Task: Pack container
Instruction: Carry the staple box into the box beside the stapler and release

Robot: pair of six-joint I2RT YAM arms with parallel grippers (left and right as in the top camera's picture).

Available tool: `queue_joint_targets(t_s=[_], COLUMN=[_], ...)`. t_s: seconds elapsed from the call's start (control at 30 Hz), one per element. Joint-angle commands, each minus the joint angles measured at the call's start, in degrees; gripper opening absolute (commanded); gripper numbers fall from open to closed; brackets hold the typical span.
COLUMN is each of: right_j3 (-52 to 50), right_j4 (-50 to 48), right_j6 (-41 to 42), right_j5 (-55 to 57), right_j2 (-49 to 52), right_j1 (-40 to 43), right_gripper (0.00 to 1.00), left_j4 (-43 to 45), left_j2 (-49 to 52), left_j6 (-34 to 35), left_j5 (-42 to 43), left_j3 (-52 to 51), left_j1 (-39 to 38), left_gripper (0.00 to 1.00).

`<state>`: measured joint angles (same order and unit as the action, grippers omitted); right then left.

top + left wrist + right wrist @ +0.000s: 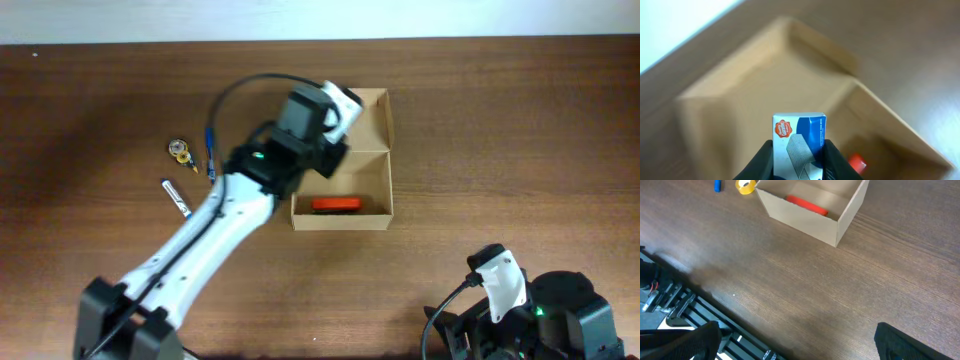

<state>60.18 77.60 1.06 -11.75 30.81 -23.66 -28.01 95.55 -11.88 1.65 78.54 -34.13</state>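
The container is an open tan cardboard box at the table's middle, its flap lid laid open behind it. It also shows in the left wrist view and the right wrist view. An orange-red item lies inside it. My left gripper is shut on a blue and white staples box and holds it above the container. My right gripper is open and empty at the near right of the table.
A yellow tape roll, a blue pen and a small white and blue pen lie to the left of the container. The tape roll and the small pen's blue end also show in the right wrist view.
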Motion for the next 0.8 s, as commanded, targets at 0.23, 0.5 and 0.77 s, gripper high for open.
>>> queue_joint_targets(t_s=[0.23,0.5,0.77], right_j3=[0.02,0.02,0.02], right_j4=[-0.24,-0.22,-0.22], right_j6=[-0.39,-0.39,-0.39], right_j5=[-0.55,-0.55,-0.55], right_j2=[-0.11,-0.11,-0.11], right_j1=[0.07,0.07,0.07], right_gripper=[0.99,0.99,0.99], left_j4=[-5.9,-6.21,-5.44], left_j2=[8.72,10.64,10.62], left_j6=[-22.69,-25.94,-25.88], left_j5=[12.57,14.69,14.67], left_j3=[-0.13,-0.11,-0.11], left_j1=[-5.92,-6.01,-6.01], left_gripper=[0.26,0.26,0.65])
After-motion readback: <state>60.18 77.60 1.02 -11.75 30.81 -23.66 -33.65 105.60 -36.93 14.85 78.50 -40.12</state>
